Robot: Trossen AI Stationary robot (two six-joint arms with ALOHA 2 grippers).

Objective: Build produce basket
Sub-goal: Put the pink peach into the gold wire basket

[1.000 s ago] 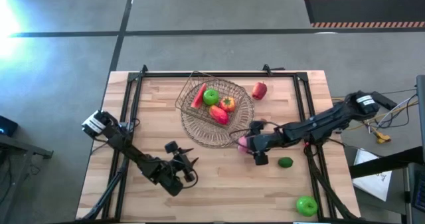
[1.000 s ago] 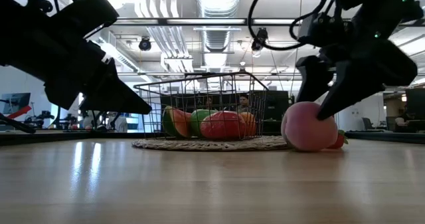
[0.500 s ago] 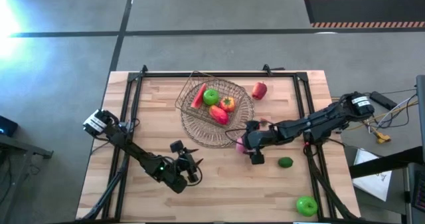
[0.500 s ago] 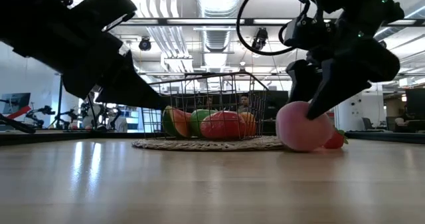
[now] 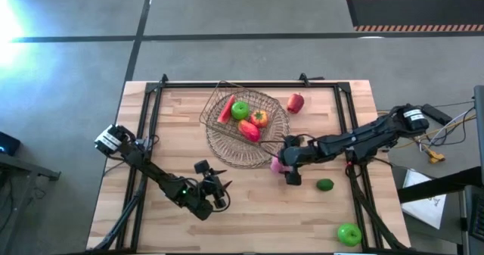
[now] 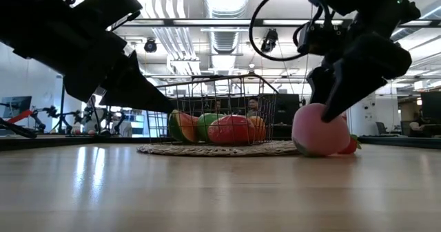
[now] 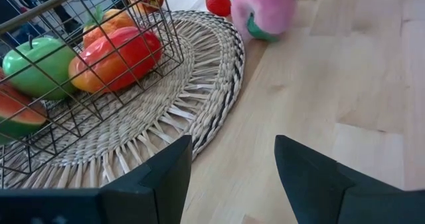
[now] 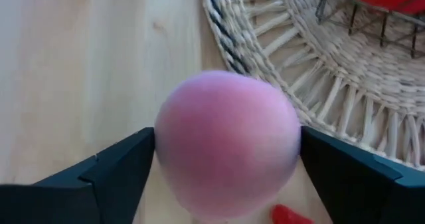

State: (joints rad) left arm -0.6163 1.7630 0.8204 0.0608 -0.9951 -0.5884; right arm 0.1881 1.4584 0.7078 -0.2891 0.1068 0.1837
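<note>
High view: the right gripper (image 5: 280, 163) sits just beside the woven mat (image 5: 227, 153) under the basket (image 5: 246, 119), its fingers (image 8: 119, 167) pressed on both sides of a pink fruit (image 8: 227, 143) resting on the wooden surface (image 5: 249, 202). The basket holds a green apple (image 5: 240, 109) and red and orange pieces. Well away from the basket, the left gripper (image 5: 219, 185) hovers with fingers spread, empty.

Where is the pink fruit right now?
In the high view the pink fruit sits on the table's right half, between the right gripper fingers, just off the woven mat's right edge, with the wire basket beyond.
</note>
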